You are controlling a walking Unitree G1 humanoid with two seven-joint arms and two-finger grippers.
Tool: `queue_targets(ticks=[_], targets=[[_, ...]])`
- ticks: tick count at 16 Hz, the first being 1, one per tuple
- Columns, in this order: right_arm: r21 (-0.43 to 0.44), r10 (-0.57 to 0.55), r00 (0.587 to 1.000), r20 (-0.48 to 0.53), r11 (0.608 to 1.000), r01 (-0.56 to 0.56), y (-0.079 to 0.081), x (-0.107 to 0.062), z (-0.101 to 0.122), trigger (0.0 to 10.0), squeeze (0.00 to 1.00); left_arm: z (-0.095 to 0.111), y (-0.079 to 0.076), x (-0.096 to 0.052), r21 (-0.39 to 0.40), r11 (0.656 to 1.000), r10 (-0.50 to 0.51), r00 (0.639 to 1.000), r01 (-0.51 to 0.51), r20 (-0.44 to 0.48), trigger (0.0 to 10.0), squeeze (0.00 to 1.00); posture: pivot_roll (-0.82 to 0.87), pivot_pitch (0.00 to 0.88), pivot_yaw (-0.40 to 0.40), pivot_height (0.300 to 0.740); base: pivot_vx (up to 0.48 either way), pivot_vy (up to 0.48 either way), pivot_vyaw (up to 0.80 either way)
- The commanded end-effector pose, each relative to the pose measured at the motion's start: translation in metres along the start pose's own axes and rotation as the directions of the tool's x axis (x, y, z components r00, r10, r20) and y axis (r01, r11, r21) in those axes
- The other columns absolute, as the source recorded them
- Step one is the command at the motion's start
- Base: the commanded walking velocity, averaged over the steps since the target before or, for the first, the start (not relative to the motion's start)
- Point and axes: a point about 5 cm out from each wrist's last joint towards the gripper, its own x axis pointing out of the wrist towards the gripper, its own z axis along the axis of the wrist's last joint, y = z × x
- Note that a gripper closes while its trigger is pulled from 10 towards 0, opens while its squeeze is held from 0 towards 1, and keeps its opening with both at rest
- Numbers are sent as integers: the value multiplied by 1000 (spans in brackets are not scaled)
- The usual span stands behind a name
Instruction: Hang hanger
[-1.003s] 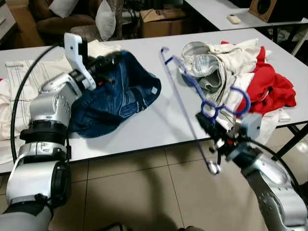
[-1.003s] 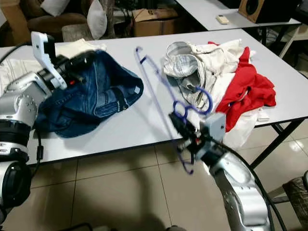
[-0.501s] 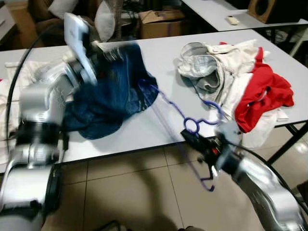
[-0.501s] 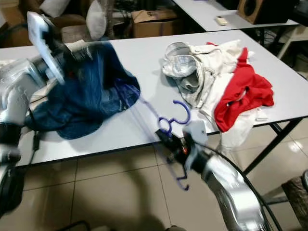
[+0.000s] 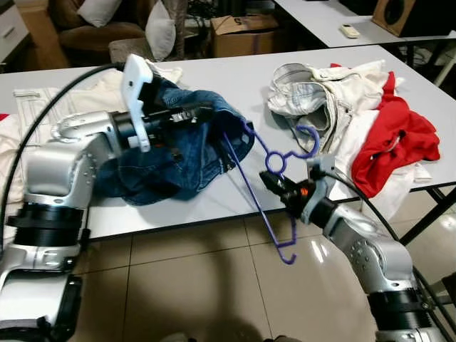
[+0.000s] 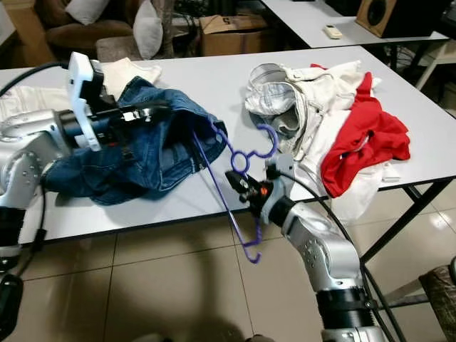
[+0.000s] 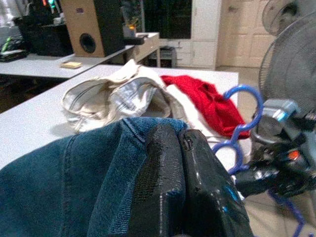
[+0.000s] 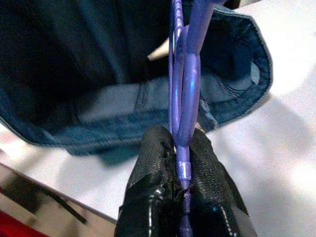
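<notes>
Left arm (image 5: pixel 68 160) is bent, reaching across the frame's left; left gripper (image 5: pixel 187 114) is clamped on the jeans (image 5: pixel 178 153), lifting their edge off the table (image 5: pixel 235 78). At centre, the purple hanger (image 5: pixel 265 164) stands tilted, one end inside the jeans. Right gripper (image 5: pixel 274 182), lower right, pinches the hanger's neck.

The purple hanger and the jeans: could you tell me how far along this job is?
Done: the right gripper clamps the purple hanger and the left gripper pinches the jeans. In hand: one hanger end points into the denim opening. Left: seating the jeans fully and hanging it up.
</notes>
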Motion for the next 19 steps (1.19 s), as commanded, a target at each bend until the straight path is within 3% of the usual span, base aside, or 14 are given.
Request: queue_targets(ticks=[1,3,4,5,8,10,11,14,17,18,19], targets=[[78,16,998,60,997,-21,2,2,10,10000,0,-3,5,-8,16,998,54,998,-54,-45,0,0,-75,0,27,740,0,0,0],[205,-7,992,129,979,-20,3,9,14,10000,0,-14,1,-13,14,999,33,993,-32,-112,0,0,-76,0,39,740,0,0,0],[346,-33,982,189,938,-35,6,18,15,10000,0,-25,-8,-18,-1,1000,-21,983,21,-181,0,0,-75,0,44,740,0,0,0],[417,-36,977,212,907,-56,10,25,15,10000,0,-32,-14,-20,-10,998,-65,973,64,-223,0,0,-73,0,47,740,0,0,0],[539,-61,970,235,839,-78,20,46,14,10000,0,-49,-32,-18,-60,987,-163,944,152,-287,0,0,-64,0,52,740,0,0,0],[607,-101,967,236,792,-65,23,62,15,10000,0,-44,-45,-9,-138,971,-217,959,193,-182,0,0,-41,0,42,740,0,0,0],[615,-108,968,228,786,-57,24,68,16,10000,0,-38,-49,-5,-162,963,-239,962,216,-136,0,0,-35,2,40,740,0,0,0],[649,-165,955,247,760,-36,26,85,23,10000,0,-31,-65,0,-214,919,-361,925,331,-118,0,0,-10,27,42,740,0,0,0],[677,-216,939,269,735,-25,25,94,29,10000,0,-19,-76,16,-286,874,-409,912,393,5,0,0,-6,36,57,740,0,0,0],[681,-226,934,277,732,-24,26,96,31,10000,0,-17,-76,22,-285,882,-383,923,374,25,0,0,-7,37,63,740,0,0,0],[683,-246,929,275,730,-9,26,97,31,10000,0,-19,-71,33,-271,917,-298,954,293,24,0,0,-9,37,66,740,0,0,0]])
